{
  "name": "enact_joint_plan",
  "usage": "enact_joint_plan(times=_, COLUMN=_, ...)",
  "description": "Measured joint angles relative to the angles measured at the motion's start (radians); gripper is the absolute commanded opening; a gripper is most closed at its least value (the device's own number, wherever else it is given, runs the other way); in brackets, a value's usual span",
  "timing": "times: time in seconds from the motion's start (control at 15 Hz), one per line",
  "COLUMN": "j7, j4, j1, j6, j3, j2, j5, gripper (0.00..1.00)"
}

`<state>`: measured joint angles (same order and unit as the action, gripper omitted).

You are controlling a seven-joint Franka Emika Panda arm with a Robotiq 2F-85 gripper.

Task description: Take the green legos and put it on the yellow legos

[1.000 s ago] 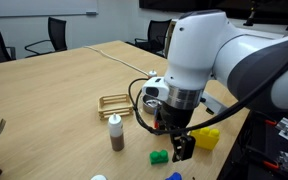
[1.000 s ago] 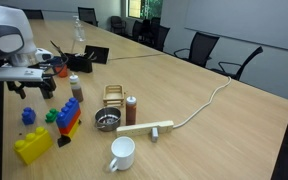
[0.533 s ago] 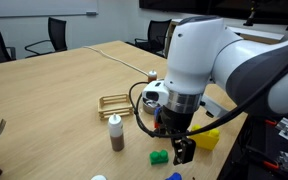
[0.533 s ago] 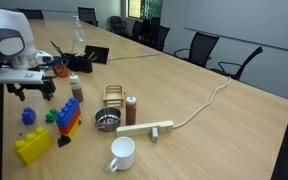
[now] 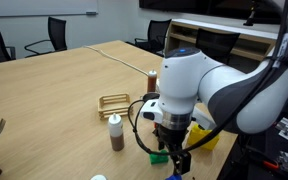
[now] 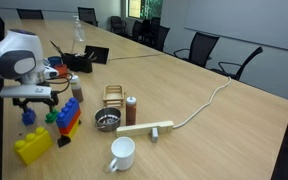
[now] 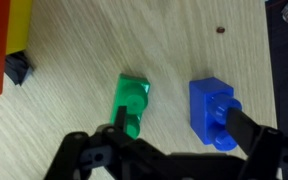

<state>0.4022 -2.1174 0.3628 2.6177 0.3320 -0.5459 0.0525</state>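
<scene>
The green legos (image 7: 132,103) lies flat on the wooden table, with a small blue brick (image 7: 214,113) to its right in the wrist view. My gripper (image 7: 184,135) hangs open just above both. One fingertip (image 7: 120,124) overlaps the green brick's near end, and the other fingertip sits beside the blue brick. Nothing is held. The yellow legos (image 6: 32,146) stands on the table near the green legos (image 6: 52,116), apart from it. In an exterior view the gripper (image 5: 176,156) partly covers the green legos (image 5: 160,157), and the yellow legos (image 5: 206,137) peeks out behind the arm.
A blue-and-red brick stack (image 6: 69,122) stands beside the green brick. Farther along are a brown shaker bottle (image 6: 131,109), a wooden rack (image 6: 114,95), a metal strainer (image 6: 106,121), a power strip (image 6: 149,127) and a white mug (image 6: 122,153). The table edge runs close behind the yellow block.
The arm has come down toward the table, bringing the open gripper low over the green and blue bricks. No brick has moved.
</scene>
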Motion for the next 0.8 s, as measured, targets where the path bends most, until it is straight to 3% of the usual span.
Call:
enact_joint_plan(times=0.53, j7=-0.037, j4=0.053, j1=0.004, j6=0.005, j3=-0.023, j2=-0.019, j5=0.137, gripper=1.0)
enact_joint_plan(times=0.8, j7=-0.119, j4=0.059, j1=0.015, j6=0.072, j3=-0.051, j2=-0.034, j5=0.171, gripper=1.0)
